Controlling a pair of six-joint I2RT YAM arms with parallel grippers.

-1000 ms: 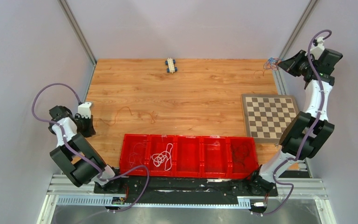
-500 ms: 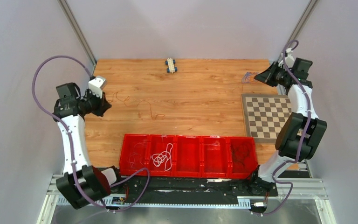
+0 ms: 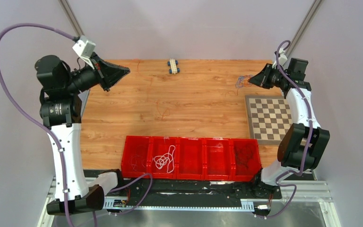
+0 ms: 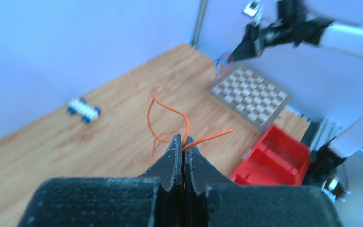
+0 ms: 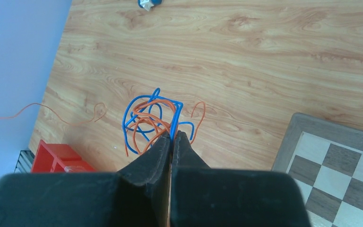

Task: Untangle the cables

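My left gripper [image 3: 125, 71] is raised over the table's back left and shut on a thin orange cable [image 4: 170, 108], which loops up from between the tips [image 4: 183, 139]. My right gripper [image 3: 250, 81] is at the back right, shut on a small blue and orange knot [image 3: 242, 81] held above the wood. In the right wrist view the knot [image 5: 146, 118] hangs off the closed tips [image 5: 172, 135], pinched by a blue strand. A thin orange strand [image 5: 52, 113] trails away to the left. A reddish wire squiggle [image 3: 163, 112] shows over mid-table.
A row of red bins [image 3: 189, 142] stands at the near edge; one holds a white cable [image 3: 164, 158], another a black one [image 3: 246, 153]. A chessboard [image 3: 272, 118] lies at the right. A small toy car [image 3: 173, 65] sits at the back edge.
My left arm has risen and swung toward the back and right, lifting the orange cable off the table. My right gripper has moved left with the knot.
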